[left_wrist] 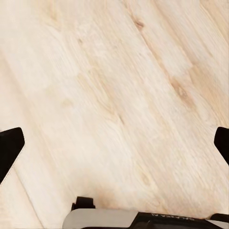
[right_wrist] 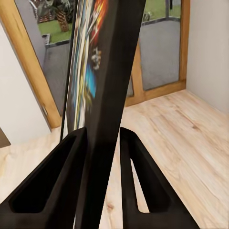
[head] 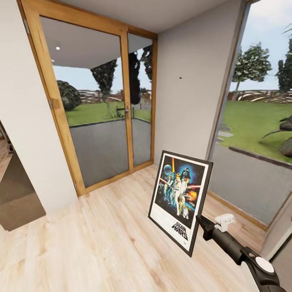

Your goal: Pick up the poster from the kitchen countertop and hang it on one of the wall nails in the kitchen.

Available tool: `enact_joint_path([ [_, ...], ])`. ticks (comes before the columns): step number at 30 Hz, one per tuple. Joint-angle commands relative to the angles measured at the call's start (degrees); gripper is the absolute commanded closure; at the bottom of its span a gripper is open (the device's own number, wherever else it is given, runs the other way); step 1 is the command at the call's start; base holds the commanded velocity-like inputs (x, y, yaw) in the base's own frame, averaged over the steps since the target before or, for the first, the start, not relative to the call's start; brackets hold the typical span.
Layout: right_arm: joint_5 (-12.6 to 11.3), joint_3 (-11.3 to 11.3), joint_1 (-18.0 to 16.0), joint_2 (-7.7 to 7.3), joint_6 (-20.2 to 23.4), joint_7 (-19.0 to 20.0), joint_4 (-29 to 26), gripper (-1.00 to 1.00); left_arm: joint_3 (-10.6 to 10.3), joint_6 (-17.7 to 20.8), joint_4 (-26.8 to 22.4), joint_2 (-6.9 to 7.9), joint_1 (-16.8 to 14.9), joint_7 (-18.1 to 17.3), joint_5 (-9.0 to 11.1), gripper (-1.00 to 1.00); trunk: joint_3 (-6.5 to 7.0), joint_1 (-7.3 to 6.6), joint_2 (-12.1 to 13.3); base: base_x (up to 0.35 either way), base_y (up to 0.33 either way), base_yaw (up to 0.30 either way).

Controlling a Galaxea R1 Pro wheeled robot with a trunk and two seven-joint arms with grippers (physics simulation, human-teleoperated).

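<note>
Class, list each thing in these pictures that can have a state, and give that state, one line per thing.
Poster: held off the floor, upright, clamped at its edge.
Right gripper: shut on the poster's frame.
Left gripper: open, holding nothing, above the floor.
Glass door: closed.
Wall nail: bare, nothing hung on it.

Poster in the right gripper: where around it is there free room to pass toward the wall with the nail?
The poster is clamped in the right gripper. Bare wood floor lies open between it and the glass door. The grey wall around the nail is bare. It is tighter rightward, by the window.
</note>
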Motion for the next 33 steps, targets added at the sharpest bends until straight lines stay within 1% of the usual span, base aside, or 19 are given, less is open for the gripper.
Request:
enact_joint_path([
  [1, -0.71, -0.09, -0.05, 0.01, 0.64, 0.4, -0.06, 1.0, 0.1, 0.09, -0.02, -0.01, -0.01, -0.45, 0.6, -1.0, -0.11, 0.07, -0.11, 0.312, 0.168, 0.0],
  [33, -0.71, -0.09, -0.04, 0.01, 0.57, 0.4, -0.06, 1.0, 0.1, 0.02, -0.11, 0.02, -0.01, -0.5, 0.6, -1.0, -0.11, 0.07, -0.11, 0.315, 0.161, 0.0],
])
